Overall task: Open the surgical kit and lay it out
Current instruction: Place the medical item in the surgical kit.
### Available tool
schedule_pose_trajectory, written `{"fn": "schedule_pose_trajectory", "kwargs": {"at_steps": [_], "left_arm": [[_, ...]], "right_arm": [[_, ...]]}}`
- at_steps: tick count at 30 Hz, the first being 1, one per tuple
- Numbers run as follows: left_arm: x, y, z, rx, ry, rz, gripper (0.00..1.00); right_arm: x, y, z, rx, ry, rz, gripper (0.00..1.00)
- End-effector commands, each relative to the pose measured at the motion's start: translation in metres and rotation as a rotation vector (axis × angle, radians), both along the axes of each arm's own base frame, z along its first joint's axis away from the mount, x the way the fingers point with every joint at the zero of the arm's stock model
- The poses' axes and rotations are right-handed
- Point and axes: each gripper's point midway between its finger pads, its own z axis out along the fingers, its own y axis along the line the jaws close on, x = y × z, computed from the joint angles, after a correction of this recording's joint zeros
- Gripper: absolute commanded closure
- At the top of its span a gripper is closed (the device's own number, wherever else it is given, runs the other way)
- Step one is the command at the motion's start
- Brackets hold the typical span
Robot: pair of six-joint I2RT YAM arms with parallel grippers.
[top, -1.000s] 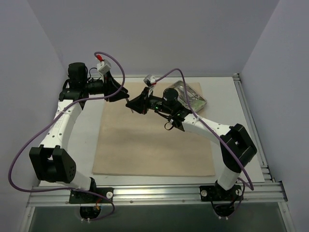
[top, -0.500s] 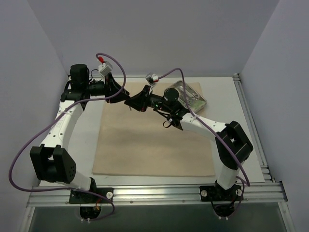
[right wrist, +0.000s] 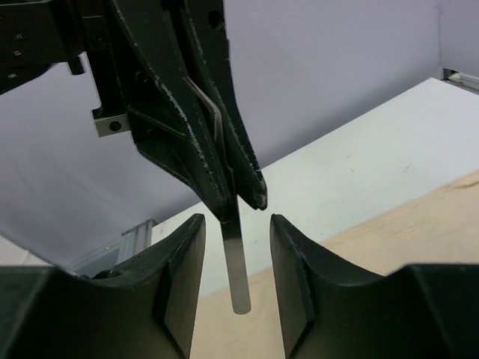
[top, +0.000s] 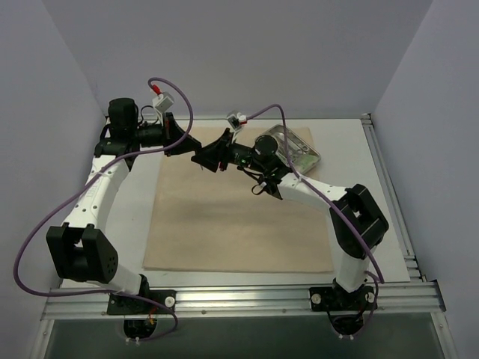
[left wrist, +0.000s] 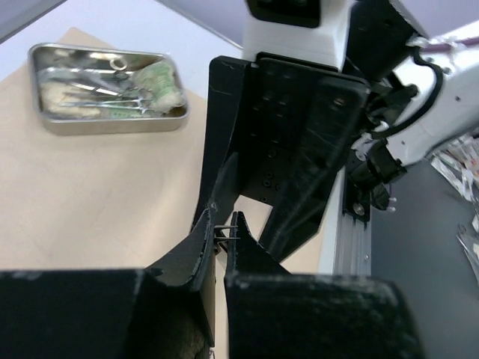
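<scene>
The beige cloth (top: 239, 217) lies spread flat on the table. The steel tray (top: 296, 148) stands on its far right corner. In the left wrist view the tray (left wrist: 112, 126) holds scissor-handled forceps (left wrist: 112, 78) and a green packet (left wrist: 161, 82). My left gripper (top: 183, 142) is shut on the thin metal tweezers (right wrist: 236, 269) above the cloth's far left part. My right gripper (top: 203, 159) is open and faces it tip to tip. The tweezers' rounded end hangs between the right fingers (right wrist: 183, 262) without touching them. In the left wrist view only the tweezers' tips (left wrist: 224, 232) show.
An aluminium rail (top: 239, 295) runs along the near edge, and another runs down the right side (top: 389, 194). Purple cables loop over both arms. White walls close in the back and sides.
My right gripper has barely moved but has opened wider; the tweezers' end sits between its fingers. The left gripper has barely shifted.
</scene>
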Motion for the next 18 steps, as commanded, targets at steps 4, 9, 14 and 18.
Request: {"fn": "schedule_pose_trajectory", "kwargs": {"at_steps": [4, 9, 14, 18], "left_arm": [[0.025, 0.015, -0.018, 0.099, 0.135, 0.250, 0.98], [0.042, 0.029, -0.046, 0.158, 0.254, 0.423, 0.98], [0.044, 0.033, -0.048, 0.145, 0.328, 0.506, 0.98], [0.047, 0.036, -0.052, 0.143, 0.366, 0.557, 0.98]], "right_arm": [[0.032, -0.011, -0.005, -0.087, 0.007, -0.197, 0.56], [0.035, -0.022, -0.011, -0.217, -0.021, -0.429, 0.52], [0.016, -0.005, -0.022, -0.412, -0.111, -0.529, 0.55], [0.022, -0.005, -0.029, -0.480, -0.098, -0.624, 0.61]]}}
